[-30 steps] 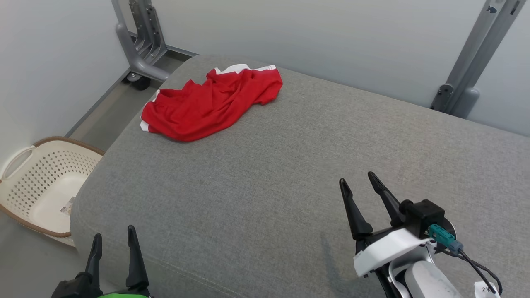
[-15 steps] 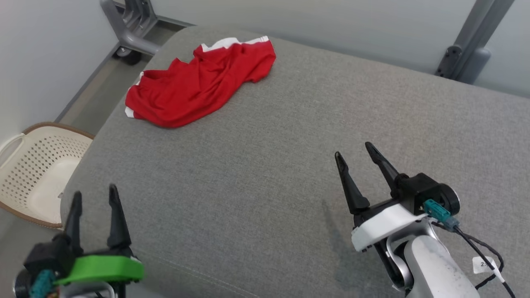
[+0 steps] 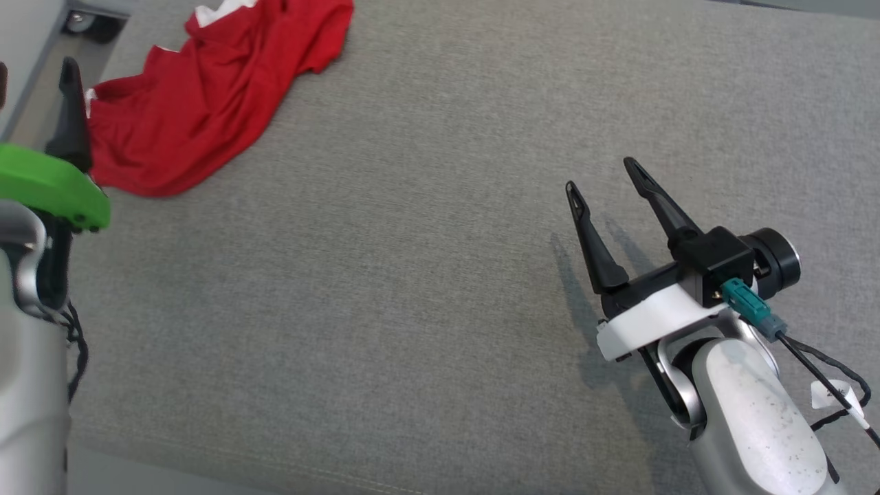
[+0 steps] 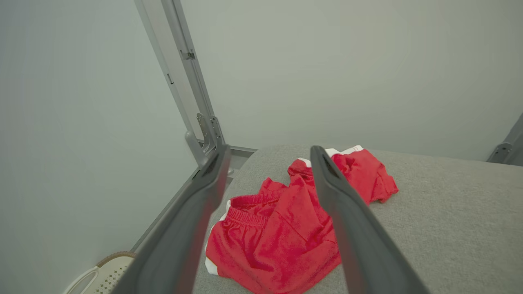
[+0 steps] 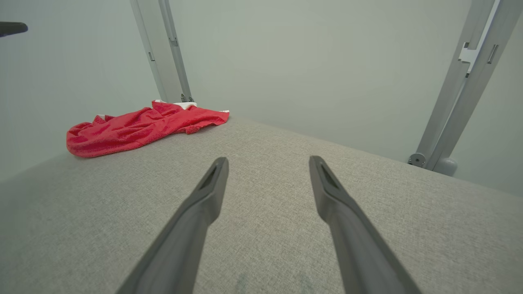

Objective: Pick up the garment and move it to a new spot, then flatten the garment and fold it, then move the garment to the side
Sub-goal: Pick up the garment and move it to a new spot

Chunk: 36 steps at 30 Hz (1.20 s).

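Observation:
The garment (image 3: 206, 89) is a crumpled pair of red shorts with white trim, lying at the far left corner of the grey cushion (image 3: 412, 289). My left gripper (image 3: 34, 69) on its green mount stands open just left of the garment's near edge, above the cushion's side. In the left wrist view the garment (image 4: 282, 228) lies ahead between and below the spread fingers (image 4: 351, 228) of that gripper (image 4: 269, 150). My right gripper (image 3: 599, 175) hovers open and empty over bare cushion at the right, far from the garment (image 5: 135, 128); its fingers (image 5: 196, 220) hold nothing.
Grey metal frame posts rise behind the cushion at the left (image 4: 192, 102) and right (image 5: 457, 94). A caster wheel (image 3: 89, 24) sits on the floor by the far left corner. A cream perforated basket (image 4: 98, 273) stands on the floor at the left. Pale walls close the back.
The head camera has tilted down and shifted the whole picture. My left gripper has come forward to beside the garment. The right gripper has edged forward. The garment lies as before.

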{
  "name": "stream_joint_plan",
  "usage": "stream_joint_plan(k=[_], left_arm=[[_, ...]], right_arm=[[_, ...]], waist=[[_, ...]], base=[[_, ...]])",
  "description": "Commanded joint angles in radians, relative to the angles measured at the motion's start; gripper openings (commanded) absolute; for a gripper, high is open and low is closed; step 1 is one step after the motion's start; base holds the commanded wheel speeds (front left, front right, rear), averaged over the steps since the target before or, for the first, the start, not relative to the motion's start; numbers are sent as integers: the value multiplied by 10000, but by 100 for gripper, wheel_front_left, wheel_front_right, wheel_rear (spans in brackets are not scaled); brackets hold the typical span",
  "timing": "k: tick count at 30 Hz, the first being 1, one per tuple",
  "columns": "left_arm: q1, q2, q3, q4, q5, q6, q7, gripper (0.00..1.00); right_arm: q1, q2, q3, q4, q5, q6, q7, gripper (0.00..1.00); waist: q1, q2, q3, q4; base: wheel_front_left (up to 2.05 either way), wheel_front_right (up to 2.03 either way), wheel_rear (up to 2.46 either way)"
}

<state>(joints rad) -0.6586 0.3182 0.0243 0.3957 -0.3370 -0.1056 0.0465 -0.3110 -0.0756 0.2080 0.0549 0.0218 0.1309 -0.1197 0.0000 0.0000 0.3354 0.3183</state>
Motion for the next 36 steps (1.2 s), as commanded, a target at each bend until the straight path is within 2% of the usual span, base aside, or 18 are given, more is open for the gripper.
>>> stream_joint_plan(k=[1,5,10,17,23,24,25,26,27,29,36], left_arm=[[-581,191,36,328,-231,-44,403,100],[-1757,465,94,1443,-547,-69,1210,100],[-2597,846,217,2804,-635,42,1554,100],[-3303,1038,222,4292,-735,114,1675,100],[-3550,1207,73,5312,-514,324,1493,100],[-3564,1192,69,5462,-543,335,1418,96],[-3564,1174,85,5598,-583,349,1344,74],[-3567,1176,67,5747,-578,328,1299,46],[-3580,1199,42,5885,-563,315,1254,34],[-3594,1267,35,6109,-537,364,1104,0],[-3601,1719,-101,6521,-306,302,-130,0]], right_arm=[[-165,-89,-32,-203,-117,-3,49,100],[-219,-227,-202,-773,-242,-3,266,100],[-154,-328,-336,-1478,-358,-3,480,100],[-35,-521,-714,-2417,-557,-3,777,100],[-50,-488,-720,-2841,-582,-3,792,100],[-71,-484,-702,-2857,-569,-3,756,100],[-84,-475,-693,-2833,-544,-3,738,100],[-81,-462,-685,-2789,-525,-3,721,100],[-82,-448,-670,-2742,-504,-3,697,100],[-96,-430,-643,-2665,-463,-3,650,100],[-136,-313,-547,-2201,-327,-3,318,100]], waist=[[0,0,1215,-1202],[0,0,1849,-1646],[0,0,2477,-2104],[0,0,3134,-2323],[0,0,3219,-2351],[0,0,3184,-2350],[0,0,3132,-2351],[0,0,3067,-2353],[0,0,2998,-2361],[0,0,2884,-2382],[0,0,2054,-2549]], base=[[0,0,0],[0,0,0],[0,0,0],[0,0,0],[0,0,0],[0,0,0],[0,0,0],[0,0,0],[0,0,0],[0,0,0],[0,0,0]])
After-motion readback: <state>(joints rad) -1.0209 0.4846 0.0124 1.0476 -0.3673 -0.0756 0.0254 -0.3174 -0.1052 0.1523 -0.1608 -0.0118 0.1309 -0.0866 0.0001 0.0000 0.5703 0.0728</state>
